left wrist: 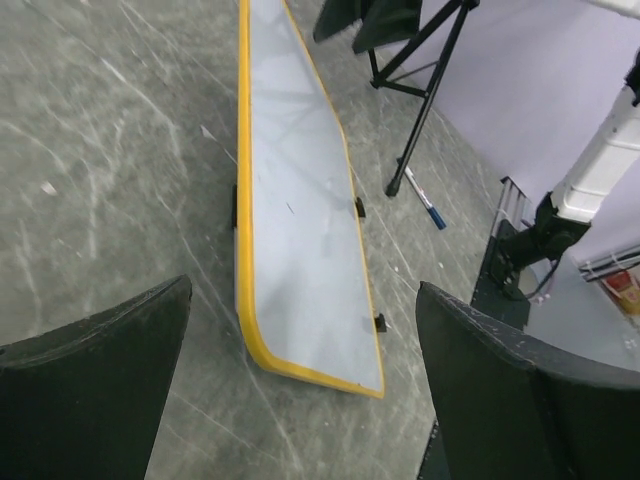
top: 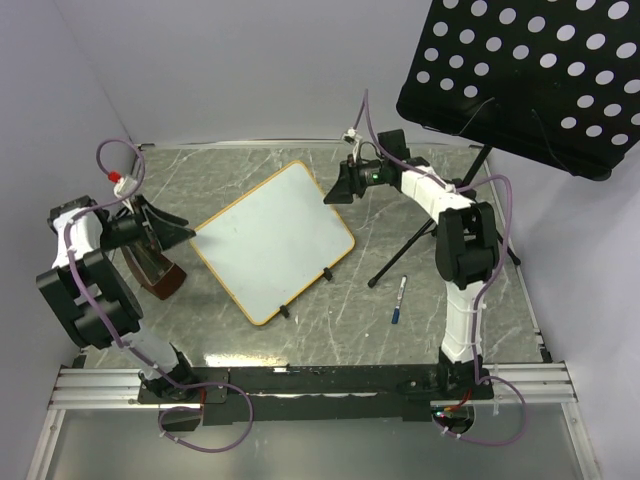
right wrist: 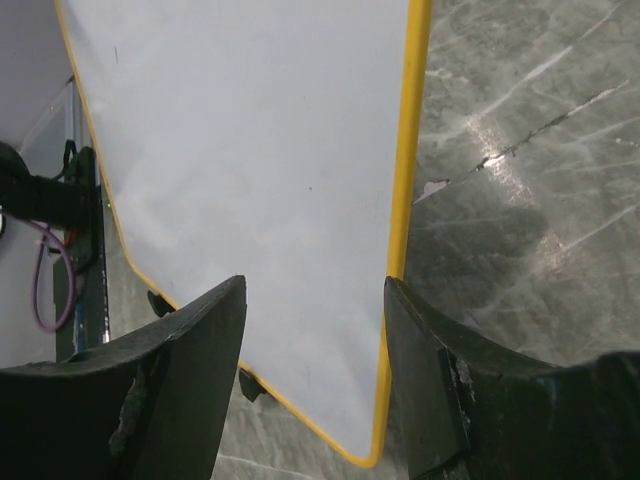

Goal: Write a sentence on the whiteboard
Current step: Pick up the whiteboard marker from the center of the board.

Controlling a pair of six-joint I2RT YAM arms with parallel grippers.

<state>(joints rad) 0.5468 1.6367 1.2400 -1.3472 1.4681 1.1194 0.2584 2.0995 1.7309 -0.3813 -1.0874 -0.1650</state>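
The whiteboard [top: 272,240] lies flat on the grey table, turned diagonally, with a thin orange frame and two black clip feet on its near edge. Its surface is blank; no sentence shows on it. My left gripper [top: 185,232] is open and empty at the board's left corner; the left wrist view shows the board [left wrist: 300,200] stretching away between my open fingers [left wrist: 303,292]. My right gripper [top: 335,190] is open and empty over the board's far right corner; the right wrist view shows the board [right wrist: 250,150] beneath my spread jaws [right wrist: 315,285].
A blue-capped marker [top: 399,299] lies on the table right of the board, also in the left wrist view [left wrist: 425,205]. A black perforated music stand [top: 520,70] with tripod legs [top: 410,250] stands back right. A brown block [top: 160,272] sits under the left arm.
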